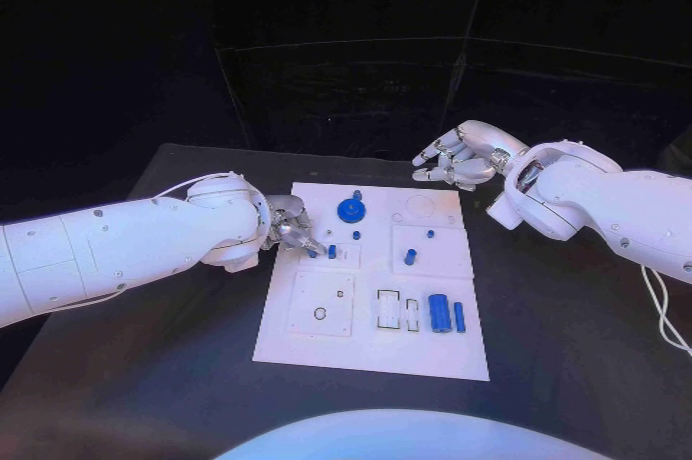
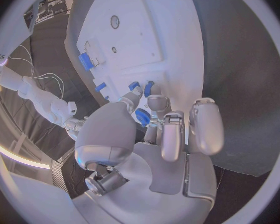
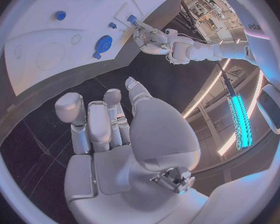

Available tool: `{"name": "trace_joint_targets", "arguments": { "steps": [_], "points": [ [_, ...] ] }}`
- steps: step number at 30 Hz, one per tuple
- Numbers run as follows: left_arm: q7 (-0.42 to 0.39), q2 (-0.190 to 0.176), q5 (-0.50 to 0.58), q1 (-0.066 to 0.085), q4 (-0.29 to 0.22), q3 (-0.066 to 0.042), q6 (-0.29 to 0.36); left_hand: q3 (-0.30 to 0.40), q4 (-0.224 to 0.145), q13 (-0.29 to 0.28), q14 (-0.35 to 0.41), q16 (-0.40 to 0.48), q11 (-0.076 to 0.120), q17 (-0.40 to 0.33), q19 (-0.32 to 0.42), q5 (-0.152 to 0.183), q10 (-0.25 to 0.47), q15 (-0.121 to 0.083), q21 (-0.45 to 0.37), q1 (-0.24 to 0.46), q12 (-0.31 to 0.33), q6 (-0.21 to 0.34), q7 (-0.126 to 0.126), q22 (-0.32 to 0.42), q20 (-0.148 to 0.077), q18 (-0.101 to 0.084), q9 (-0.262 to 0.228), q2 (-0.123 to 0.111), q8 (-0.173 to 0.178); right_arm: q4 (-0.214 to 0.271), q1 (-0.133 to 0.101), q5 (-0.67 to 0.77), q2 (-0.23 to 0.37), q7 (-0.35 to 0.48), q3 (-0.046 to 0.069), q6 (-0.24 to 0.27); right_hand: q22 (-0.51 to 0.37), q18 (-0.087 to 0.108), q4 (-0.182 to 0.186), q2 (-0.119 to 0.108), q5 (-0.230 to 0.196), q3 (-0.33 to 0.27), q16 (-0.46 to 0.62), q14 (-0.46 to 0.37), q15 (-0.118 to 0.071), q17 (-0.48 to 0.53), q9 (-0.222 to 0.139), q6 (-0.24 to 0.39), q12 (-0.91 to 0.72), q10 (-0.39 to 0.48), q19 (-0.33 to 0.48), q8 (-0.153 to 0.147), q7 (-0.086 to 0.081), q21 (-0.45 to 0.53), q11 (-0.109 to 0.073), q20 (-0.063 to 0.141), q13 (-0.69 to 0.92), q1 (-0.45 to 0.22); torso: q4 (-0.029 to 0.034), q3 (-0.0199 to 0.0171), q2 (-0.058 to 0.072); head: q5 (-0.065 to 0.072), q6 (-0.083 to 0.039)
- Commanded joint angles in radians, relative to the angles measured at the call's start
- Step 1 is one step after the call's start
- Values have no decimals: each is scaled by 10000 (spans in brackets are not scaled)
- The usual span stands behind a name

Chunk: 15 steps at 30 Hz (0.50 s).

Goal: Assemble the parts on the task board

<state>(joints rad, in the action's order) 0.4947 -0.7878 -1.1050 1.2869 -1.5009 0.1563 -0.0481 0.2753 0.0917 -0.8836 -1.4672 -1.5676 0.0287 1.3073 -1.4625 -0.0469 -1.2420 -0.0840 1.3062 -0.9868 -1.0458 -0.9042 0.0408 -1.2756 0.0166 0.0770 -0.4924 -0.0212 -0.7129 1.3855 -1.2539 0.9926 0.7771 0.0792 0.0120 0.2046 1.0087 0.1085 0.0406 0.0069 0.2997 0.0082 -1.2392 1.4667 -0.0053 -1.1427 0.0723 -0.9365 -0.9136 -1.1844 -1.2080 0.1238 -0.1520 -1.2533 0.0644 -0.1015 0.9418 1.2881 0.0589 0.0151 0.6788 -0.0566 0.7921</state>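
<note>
The white task board [image 1: 310,345] lies flat in the middle of the black table [image 1: 562,350], with small blue parts on it. The right hand [image 1: 454,158] hangs past the board's far right corner, fingers curled and holding nothing. The left hand [image 1: 294,229] hovers over small blue pegs [image 1: 332,251] at the board's left side, near the round blue gear [image 1: 351,210].

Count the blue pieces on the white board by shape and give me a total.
Gear wheel: 1
Thick cylinder: 1
Thin bar: 1
Small pegs: at least 5
Total: at least 8 blue pieces, as far as the head view shows.
</note>
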Motion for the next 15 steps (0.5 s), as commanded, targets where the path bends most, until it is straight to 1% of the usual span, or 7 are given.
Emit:
{"name": "trace_joint_targets", "arguments": {
  "steps": [1, 15],
  "points": [
    [81, -8, 52, 9, 7, -5, -97, -100, 61, -18, -1036, -32, 29, 2635, -110, 0, -86, -83, 47, 143, -75, -68, -28, -30, -7, -97, -19, 22, -59, 22, -17, 7, 9, 39, 5, 84, -11, 87, 55, 95, 38, -29, 57, 132, -64, 11, -8, 46, 58, 55, 88, 38, -3, 65, -10, 10, -11, 0, 1, 0, 3, -4, 6],
    [109, -32, 94, 9, 60, -6, 26, -168, 183, -67, -1036, -32, 47, 2635, -127, -2, -122, -97, 79, 243, -125, -70, -51, -75, -21, -105, -32, 152, -101, 34, -17, 7, 23, 36, 5, 86, -11, 87, 55, 95, 38, -29, 57, 132, -64, 11, -8, 46, 58, 55, 88, 38, -3, 65, -10, 10, -11, 0, -2, 1, 5, -1, -7]
  ]
}}
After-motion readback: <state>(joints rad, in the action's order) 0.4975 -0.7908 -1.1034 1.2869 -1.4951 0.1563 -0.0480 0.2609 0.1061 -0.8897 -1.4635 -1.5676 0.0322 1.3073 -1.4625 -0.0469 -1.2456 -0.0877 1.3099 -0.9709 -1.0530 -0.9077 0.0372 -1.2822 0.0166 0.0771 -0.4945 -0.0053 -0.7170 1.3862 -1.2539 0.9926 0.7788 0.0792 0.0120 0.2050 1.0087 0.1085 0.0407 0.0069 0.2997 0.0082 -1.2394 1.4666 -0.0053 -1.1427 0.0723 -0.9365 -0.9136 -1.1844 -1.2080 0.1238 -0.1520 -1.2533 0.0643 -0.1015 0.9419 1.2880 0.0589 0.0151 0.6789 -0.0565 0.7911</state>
